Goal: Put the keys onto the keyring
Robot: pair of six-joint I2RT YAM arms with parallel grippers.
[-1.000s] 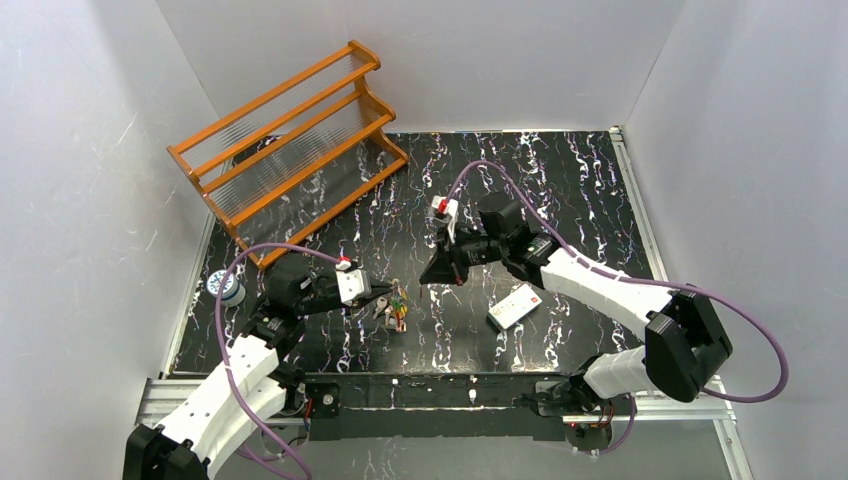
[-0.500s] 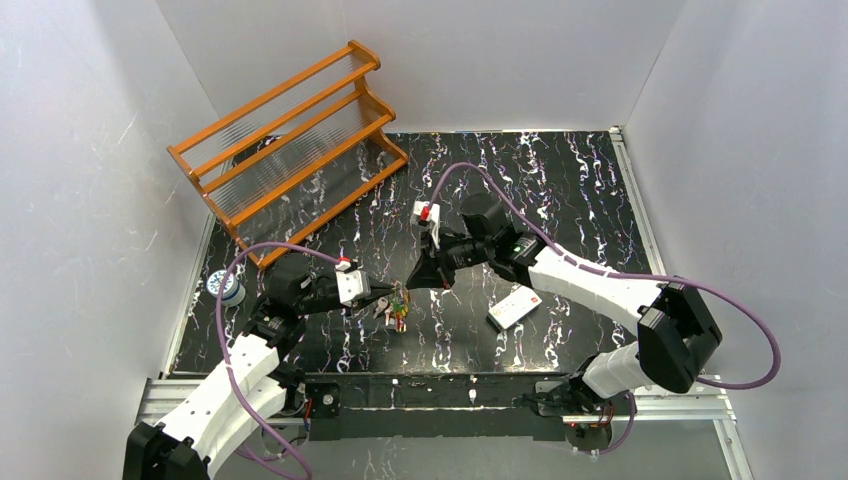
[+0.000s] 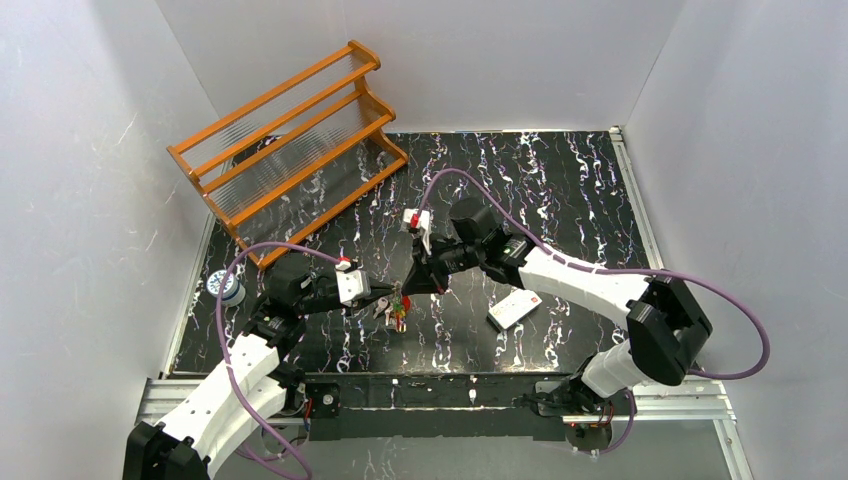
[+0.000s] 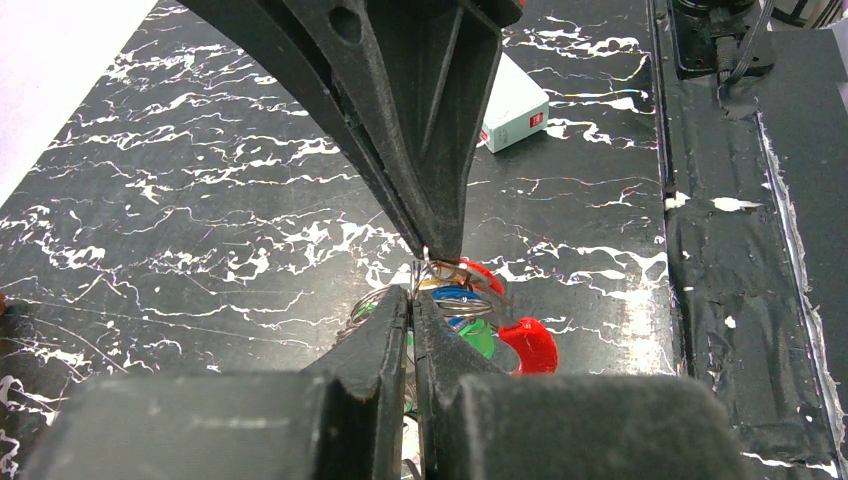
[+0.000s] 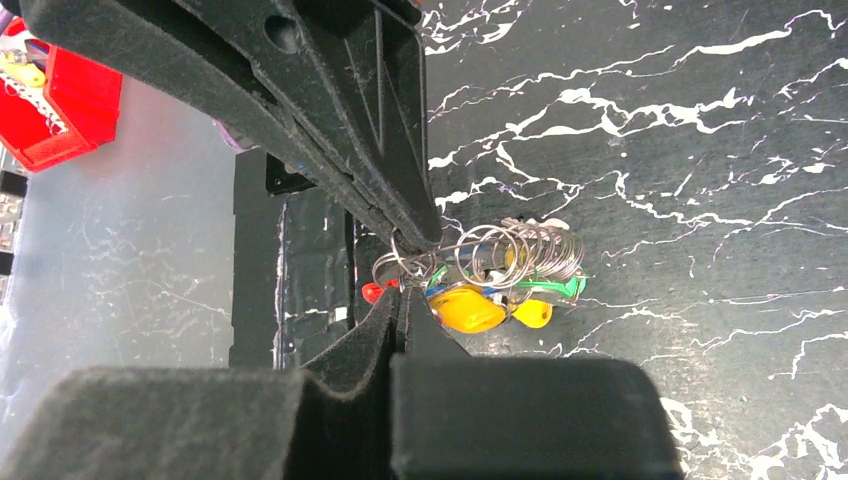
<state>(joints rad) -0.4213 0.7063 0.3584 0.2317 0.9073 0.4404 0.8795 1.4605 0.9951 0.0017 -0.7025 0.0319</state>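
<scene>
Keyring [image 5: 520, 255] and its bunched coloured keys [image 5: 465, 308] hang above the worktop. The left claw [image 3: 386, 293], its arm stretched low to the right, is pinched shut on the wire. The right claw [image 3: 408, 289] angles down opposite, closed, its tip touching the wire.

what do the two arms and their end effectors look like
The left arm and right arm have white shells with black joints, and a purple cable loops along each. The left end effector and right end effector each have two black, tapering fingers. A small red-and-white part sits near each wrist.
</scene>
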